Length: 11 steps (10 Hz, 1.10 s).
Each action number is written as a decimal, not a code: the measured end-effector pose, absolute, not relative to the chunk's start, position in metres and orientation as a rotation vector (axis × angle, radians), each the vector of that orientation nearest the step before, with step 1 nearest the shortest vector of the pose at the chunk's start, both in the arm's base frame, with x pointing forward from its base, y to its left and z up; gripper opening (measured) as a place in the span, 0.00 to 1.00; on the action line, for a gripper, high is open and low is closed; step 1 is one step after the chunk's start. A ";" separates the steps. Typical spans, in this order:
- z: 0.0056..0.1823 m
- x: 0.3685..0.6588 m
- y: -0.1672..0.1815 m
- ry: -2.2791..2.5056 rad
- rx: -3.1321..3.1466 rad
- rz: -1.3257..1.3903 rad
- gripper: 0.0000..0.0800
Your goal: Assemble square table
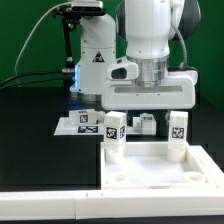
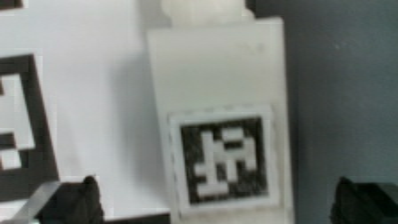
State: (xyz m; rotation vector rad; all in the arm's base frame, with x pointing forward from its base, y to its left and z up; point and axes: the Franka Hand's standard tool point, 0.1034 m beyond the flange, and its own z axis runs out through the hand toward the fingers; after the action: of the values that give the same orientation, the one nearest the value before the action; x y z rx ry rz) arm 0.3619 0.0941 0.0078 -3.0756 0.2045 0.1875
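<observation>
The slab (image 1: 160,168) lies rim up on the black desk (image 1: 30,140) at the front of the exterior view, its near edge close to the frame's bottom. A long bar (image 1: 45,205) lies along the front on the exterior view's left, its end just beside the slab's near corner. The marker board (image 1: 85,122) lies flat behind the slab's far corner on that same side. Between the marker board and the bar there is a broad stretch of bare desk, the widest open room in sight. On the exterior view's right the slab's rim runs close to the frame's edge.

The pincer (image 2: 217,198) hangs jaws wide apart, gripping nothing. In the wrist view its dark fingertips (image 2: 68,200) stand one on each side of a leg (image 2: 214,120). Each is clear of the leg's long edges, with a gap on both sides. The leg's tag end is toward the fingertips and its plain end points away. Part of another tag shows at the frame's edge, and I cannot tell what carries it.

Count: one slab, one bar, one marker board and four legs in the exterior view.
- Two legs stand upright at the slab's far corners, tags facing the camera: the left leg (image 1: 113,135) and the right leg (image 1: 178,133). Whether they sit in the sockets I cannot tell.
- The third leg (image 1: 147,122) shows lower, behind the slab's far edge, between those two and right under the arm.
- The fourth leg lies on its side on the marker board.
</observation>
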 end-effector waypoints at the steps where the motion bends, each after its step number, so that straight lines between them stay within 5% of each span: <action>1: 0.007 0.360 0.096 0.198 -3.076 0.184 0.81; 2: 0.007 0.361 0.096 0.198 -3.076 0.183 0.81; 5: 0.008 0.361 0.096 0.198 -3.075 0.185 0.36; 9: 0.068 0.398 0.044 0.150 -3.037 0.289 0.36; 11: 0.083 0.398 0.027 0.177 -3.036 0.239 0.36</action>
State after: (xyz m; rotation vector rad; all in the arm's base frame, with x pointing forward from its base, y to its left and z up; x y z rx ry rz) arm 0.3980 0.0274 0.0835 -3.0363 0.1766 0.2393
